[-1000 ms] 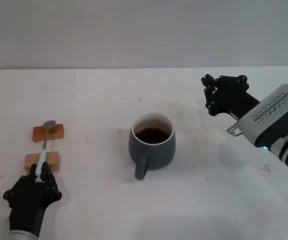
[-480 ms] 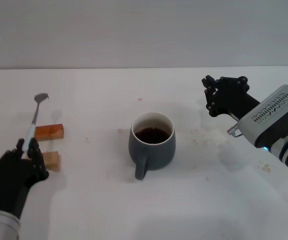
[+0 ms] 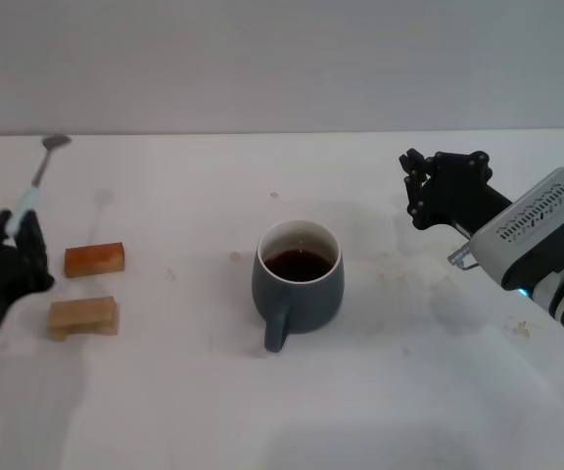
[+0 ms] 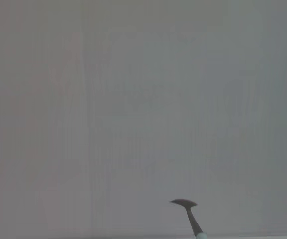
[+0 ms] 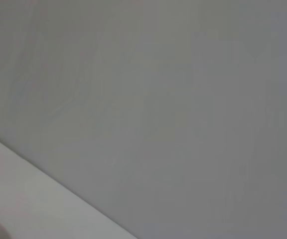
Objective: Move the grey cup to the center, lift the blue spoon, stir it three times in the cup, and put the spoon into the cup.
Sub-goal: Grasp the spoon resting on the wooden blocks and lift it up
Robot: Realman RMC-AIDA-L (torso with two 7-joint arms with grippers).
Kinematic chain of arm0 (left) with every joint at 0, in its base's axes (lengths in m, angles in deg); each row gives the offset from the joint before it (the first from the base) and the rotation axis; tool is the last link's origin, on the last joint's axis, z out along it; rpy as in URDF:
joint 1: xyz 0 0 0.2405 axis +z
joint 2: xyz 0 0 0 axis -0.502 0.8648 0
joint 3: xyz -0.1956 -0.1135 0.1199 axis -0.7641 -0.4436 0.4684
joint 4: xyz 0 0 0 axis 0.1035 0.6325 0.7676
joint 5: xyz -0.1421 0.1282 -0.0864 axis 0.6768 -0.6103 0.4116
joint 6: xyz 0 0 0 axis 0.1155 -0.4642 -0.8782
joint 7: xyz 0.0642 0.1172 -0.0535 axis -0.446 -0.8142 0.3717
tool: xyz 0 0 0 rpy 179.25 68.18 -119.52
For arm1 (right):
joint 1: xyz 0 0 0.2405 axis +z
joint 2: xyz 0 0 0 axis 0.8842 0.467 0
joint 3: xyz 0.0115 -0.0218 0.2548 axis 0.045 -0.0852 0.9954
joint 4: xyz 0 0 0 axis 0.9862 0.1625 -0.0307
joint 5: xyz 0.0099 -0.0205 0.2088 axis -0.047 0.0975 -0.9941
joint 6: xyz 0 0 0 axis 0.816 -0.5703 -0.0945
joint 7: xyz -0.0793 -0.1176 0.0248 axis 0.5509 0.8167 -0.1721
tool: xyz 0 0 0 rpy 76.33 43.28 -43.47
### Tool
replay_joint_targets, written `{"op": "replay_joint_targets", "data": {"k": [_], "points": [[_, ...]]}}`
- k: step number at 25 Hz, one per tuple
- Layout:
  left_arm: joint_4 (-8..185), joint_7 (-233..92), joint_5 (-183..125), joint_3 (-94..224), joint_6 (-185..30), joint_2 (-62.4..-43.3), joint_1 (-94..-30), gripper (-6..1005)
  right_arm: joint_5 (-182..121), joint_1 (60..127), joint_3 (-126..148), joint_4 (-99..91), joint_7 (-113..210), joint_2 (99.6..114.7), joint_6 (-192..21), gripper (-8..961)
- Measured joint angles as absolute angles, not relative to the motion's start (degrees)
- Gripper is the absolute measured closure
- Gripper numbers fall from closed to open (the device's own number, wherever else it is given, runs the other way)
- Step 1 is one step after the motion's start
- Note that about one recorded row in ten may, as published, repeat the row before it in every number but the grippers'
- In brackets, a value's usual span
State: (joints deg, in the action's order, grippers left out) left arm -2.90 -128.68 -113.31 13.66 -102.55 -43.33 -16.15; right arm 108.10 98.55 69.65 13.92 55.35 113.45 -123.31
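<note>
With our left claw (image 3: 13,257) at the frame's left edge clamped on the spoon (image 3: 35,182), bowl upward, we should swing it over the cup (image 3: 299,284) at centre and tip the bowl down; right claw (image 3: 429,191), upper right, cannot tell.
</note>
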Motion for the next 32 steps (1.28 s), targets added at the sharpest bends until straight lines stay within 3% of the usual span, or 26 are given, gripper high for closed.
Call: {"op": "replay_joint_targets", "data": {"k": [6, 8, 10, 12, 15, 24, 32], "points": [[-9.7, -132.3, -113.8, 0.5, -85.9, -44.96, -11.3, 826, 107.7, 97.8, 74.5, 13.7, 56.7, 113.47, -123.8, 903], [-10.5, -134.1, -115.3, -5.4, -78.2, -47.71, -10.3, 826, 107.6, 96.9, 79.5, 14.1, 59.6, 113.38, -123.9, 903], [-10.7, -134.4, -116.3, -7.3, -75.5, -48.82, -9.9, 825, 107.6, 96.4, 81.6, 14.2, 60.6, 113.36, -123.9, 903], [-11.6, -134.4, -120.0, -13.3, -67.0, -52.34, -9.1, 825, 107.6, 95.0, 87.8, 14.8, 62.7, 113.23, -123.9, 903], [-12.9, -133.2, -124.9, -20.2, -56.2, -55.95, -8.6, 825, 107.6, 94.1, 91.7, 15.3, 63.2, 113.09, -124.0, 904], [-19.3, -123.7, -134.7, -29.6, -39.6, -55.97, -9.5, 825, 107.6, 92.0, 104.4, 16.4, 65.5, 113.15, -124.0, 904], [-27.6, -114.1, -142.4, -40.3, -15.4, -56.14, -15.1, 826, 107.6, 91.5, 107.5, 16.4, 65.9, 113.05, -123.9, 903]]}}
